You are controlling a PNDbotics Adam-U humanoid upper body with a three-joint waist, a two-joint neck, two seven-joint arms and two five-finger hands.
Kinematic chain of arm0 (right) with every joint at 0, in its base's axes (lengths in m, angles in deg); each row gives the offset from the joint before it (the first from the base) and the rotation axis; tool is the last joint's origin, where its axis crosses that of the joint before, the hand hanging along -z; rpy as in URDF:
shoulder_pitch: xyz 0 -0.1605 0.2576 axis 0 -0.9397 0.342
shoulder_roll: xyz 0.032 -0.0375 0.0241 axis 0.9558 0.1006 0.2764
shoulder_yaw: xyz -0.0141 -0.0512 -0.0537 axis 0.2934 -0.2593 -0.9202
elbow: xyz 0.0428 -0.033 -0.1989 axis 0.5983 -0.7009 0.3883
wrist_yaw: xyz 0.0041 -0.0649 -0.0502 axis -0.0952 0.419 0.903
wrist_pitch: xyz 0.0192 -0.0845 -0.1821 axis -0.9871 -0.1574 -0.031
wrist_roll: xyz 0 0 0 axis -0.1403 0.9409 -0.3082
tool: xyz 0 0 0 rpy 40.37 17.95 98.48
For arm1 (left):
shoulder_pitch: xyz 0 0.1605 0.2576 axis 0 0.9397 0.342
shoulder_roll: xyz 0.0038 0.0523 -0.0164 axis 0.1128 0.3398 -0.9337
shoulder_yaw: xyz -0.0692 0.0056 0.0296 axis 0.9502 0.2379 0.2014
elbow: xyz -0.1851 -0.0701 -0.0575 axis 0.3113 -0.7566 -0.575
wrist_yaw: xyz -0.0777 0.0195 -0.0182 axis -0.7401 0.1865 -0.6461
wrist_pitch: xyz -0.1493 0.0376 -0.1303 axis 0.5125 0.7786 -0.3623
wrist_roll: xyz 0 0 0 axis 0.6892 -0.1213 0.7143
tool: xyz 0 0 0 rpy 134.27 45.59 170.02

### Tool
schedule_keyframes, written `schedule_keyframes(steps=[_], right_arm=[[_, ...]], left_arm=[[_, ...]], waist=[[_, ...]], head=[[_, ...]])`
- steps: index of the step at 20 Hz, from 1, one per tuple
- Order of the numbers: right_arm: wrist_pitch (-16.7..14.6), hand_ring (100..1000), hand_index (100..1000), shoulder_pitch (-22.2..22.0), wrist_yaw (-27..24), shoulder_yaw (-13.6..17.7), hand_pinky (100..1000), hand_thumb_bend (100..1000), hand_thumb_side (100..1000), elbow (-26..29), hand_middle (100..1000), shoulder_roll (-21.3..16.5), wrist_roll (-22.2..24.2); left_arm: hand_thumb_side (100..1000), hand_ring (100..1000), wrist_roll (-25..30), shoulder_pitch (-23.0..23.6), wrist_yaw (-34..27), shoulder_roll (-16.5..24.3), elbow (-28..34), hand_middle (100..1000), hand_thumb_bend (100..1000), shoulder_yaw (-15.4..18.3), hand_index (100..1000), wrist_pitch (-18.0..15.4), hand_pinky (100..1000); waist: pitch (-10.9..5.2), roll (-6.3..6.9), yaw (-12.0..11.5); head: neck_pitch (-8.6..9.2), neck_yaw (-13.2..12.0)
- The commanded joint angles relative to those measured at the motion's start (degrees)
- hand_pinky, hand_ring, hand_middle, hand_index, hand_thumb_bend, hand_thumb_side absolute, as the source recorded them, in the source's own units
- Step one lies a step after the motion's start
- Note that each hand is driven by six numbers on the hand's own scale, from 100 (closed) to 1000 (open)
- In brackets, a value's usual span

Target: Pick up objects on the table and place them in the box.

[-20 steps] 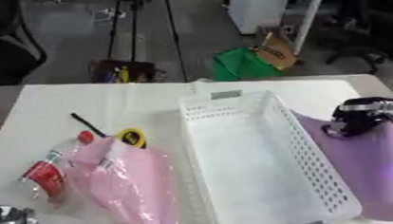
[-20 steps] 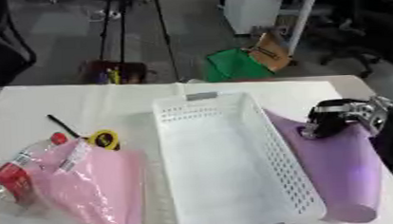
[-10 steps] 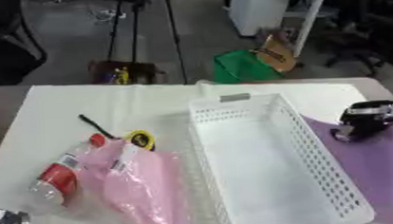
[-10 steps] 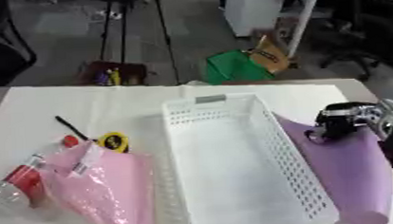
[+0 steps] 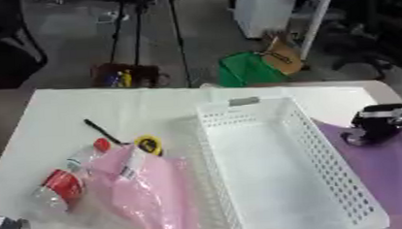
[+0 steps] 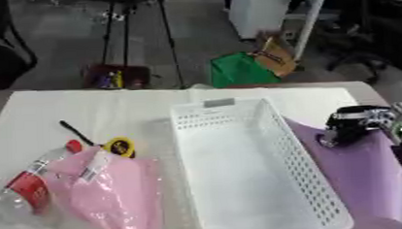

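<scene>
the right hand [image 6: 358, 124] hangs over the purple sheet [image 6: 360, 172], right of the white box [image 6: 249, 172]; its fingers cannot be told. bottle [image 5: 59, 186] and pink bag [image 5: 144, 192] lie far left. the right hand, the table and the things on it have shifted right.

The box [image 5: 284, 176] is white with little holes. The table [image 5: 111, 110] is white. A pink bag [image 5: 148, 191], a red-labelled bottle [image 5: 61, 185], a purple sheet [image 6: 364, 172], a black robot hand [image 6: 358, 124].
</scene>
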State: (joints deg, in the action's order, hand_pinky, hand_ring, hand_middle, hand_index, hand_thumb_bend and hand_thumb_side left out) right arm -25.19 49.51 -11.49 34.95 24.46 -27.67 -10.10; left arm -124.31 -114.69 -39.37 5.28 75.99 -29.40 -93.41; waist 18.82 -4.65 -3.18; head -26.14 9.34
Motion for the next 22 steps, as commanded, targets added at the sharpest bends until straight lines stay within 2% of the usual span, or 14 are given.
schedule_keyframes(steps=[1, 9, 16, 22], right_arm=[[-19.35, 100, 423, -0.13, 0.0, -1.03, 100, 100, 505, 0.36, 100, -1.73, 19.83], [-19.35, 100, 426, 0.35, 0.3, -1.07, 100, 100, 491, 1.76, 100, -2.82, 19.83], [-19.35, 100, 426, 0.46, -1.25, -0.83, 100, 100, 488, 3.19, 100, -4.19, 19.83], [-19.35, 100, 424, 0.19, -2.54, -0.33, 100, 100, 488, 3.93, 100, -5.46, 19.83]], left_arm=[[971, 652, 0.24, -0.75, -0.23, 1.07, 0.69, 740, 100, -0.08, 751, -0.05, 681], [971, 652, 0.31, -0.94, -0.27, 1.24, 0.69, 741, 100, -0.05, 752, 0.03, 681], [971, 653, 0.5, -1.14, -0.2, 1.66, 0.69, 741, 100, -0.12, 752, 0.12, 681], [971, 653, 0.63, -1.22, -0.29, 1.76, 0.69, 742, 100, -0.12, 752, 0.26, 681]], waist=[[-0.55, 0.32, 0.0], [-0.51, 0.27, -0.18], [-0.39, -0.13, -0.21], [-0.38, 0.04, -0.13]], head=[[0.0, -0.41], [-0.39, -0.25], [-0.46, -0.02], [-0.4, 0.03]])
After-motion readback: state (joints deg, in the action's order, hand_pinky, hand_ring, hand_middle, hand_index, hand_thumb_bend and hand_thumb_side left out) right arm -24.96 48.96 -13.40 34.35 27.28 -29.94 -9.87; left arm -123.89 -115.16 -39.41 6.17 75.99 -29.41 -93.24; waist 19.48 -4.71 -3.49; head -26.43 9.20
